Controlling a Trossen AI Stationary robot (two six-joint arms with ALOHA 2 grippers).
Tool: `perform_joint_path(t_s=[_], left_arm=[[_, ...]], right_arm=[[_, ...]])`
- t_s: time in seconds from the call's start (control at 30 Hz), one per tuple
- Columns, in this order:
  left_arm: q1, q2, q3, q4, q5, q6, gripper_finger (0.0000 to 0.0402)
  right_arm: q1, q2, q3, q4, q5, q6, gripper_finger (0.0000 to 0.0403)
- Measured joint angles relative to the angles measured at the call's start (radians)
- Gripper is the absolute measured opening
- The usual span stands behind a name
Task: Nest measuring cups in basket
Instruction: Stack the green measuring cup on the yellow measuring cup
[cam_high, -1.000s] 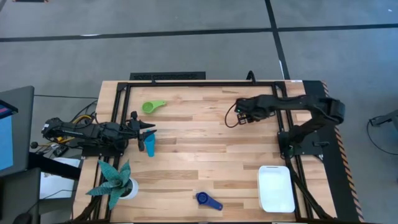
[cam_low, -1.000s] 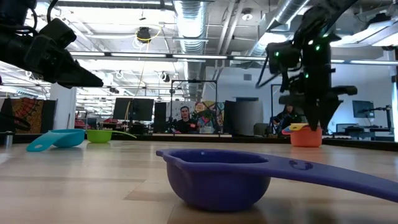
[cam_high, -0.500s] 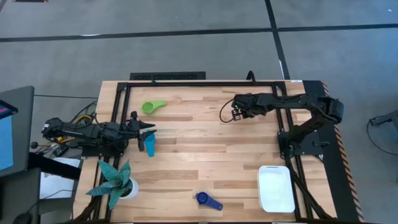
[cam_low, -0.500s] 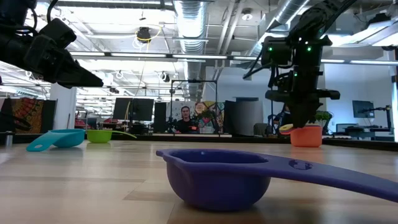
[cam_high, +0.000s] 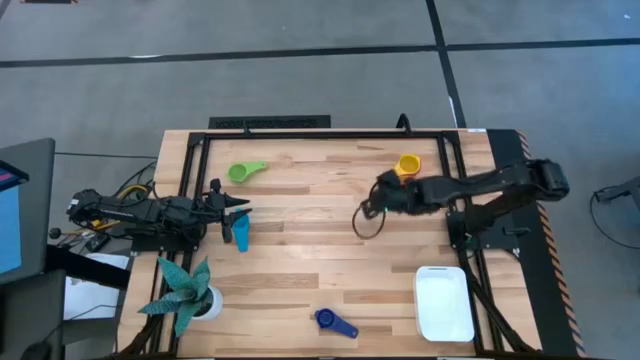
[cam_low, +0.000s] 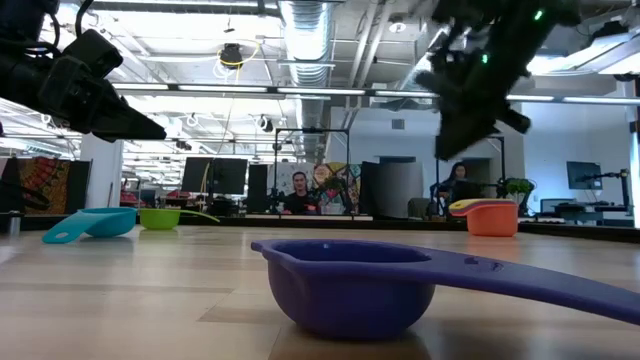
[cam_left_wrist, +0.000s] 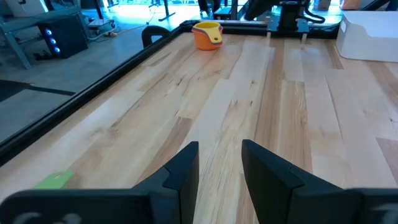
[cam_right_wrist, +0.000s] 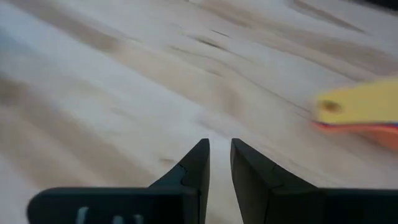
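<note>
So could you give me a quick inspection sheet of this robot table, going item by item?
Surface: wooden table with a black frame.
Job's things: white basket holds no cups; yellow cup nested in orange cup at the far edge; green cup, teal cup and dark blue cup lie apart on the wood.
Clutter: teal spiky plant in a white pot at the near left corner.
Grippers: left gripper slightly open, empty, waiting beside the teal cup; right gripper nearly closed, empty, near the nested pair.
Cables: a loop hangs under the right arm.
Surroundings: a person sits far behind the table.
</note>
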Motion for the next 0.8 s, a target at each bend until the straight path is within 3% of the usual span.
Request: perform_joint_path(t_s=[0.17, 0.33, 0.67, 0.8], left_arm=[[0.000, 0.000, 0.000, 0.000, 0.000, 0.000, 0.0112], [0.000, 0.000, 0.000, 0.000, 0.000, 0.000, 0.0112], [0.000, 0.000, -0.001, 0.016, 0.000, 0.019, 0.0112], [0.000, 0.000, -0.004, 0.068, 0.037, -0.181, 0.0112]], right_arm=[[0.141, 0.051, 0.000, 0.295, 0.070, -0.136, 0.0087], [0.198, 0.092, 0.000, 0.559, 0.025, -0.321, 0.0087], [0.188, 0.089, 0.000, 0.577, -0.034, -0.406, 0.0087], [0.194, 0.089, 0.000, 0.573, -0.036, -0.405, 0.0087]])
